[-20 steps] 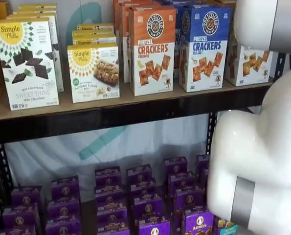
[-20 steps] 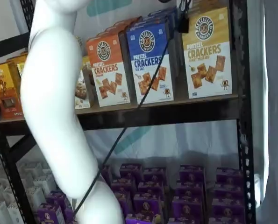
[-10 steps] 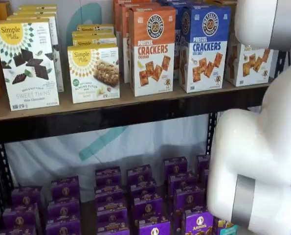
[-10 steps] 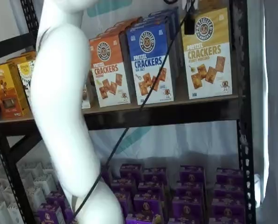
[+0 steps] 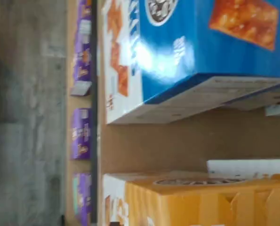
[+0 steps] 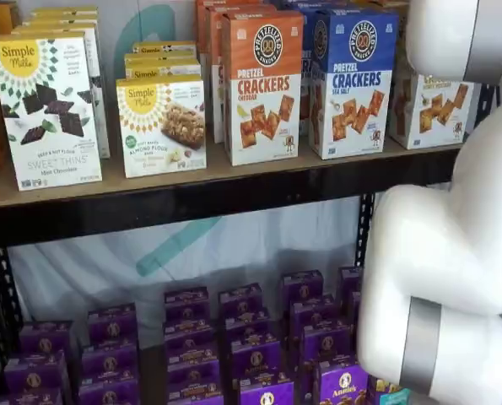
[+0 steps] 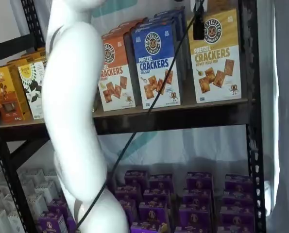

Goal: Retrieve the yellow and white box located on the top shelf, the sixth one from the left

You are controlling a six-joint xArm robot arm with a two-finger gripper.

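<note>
The yellow and white box [image 7: 216, 56] stands at the right end of the top shelf [image 7: 183, 119], next to the blue pretzel cracker carton [image 7: 158, 60]. In a shelf view the white arm hides its upper part [image 6: 432, 105]. The wrist view shows its yellow top [image 5: 201, 202], with a strip of bare shelf board between it and the blue carton [image 5: 191, 47]. In a shelf view the gripper [image 7: 198, 24] shows only as a black finger hanging from the view's top edge with a cable, in front of the box's upper left corner. A gap between two dark fingertips shows at the wrist view's bottom edge.
An orange pretzel cracker carton [image 6: 263, 84] and white Simple Mills boxes [image 6: 46, 110] stand further left on the shelf. Purple boxes [image 6: 255, 350] fill the lower shelf. A black upright [image 7: 251, 97] stands just right of the yellow box. The white arm [image 7: 74, 111] crosses both shelf views.
The arm has swung to the right. The black finger has moved right, from beside the blue carton to the yellow box's upper left corner.
</note>
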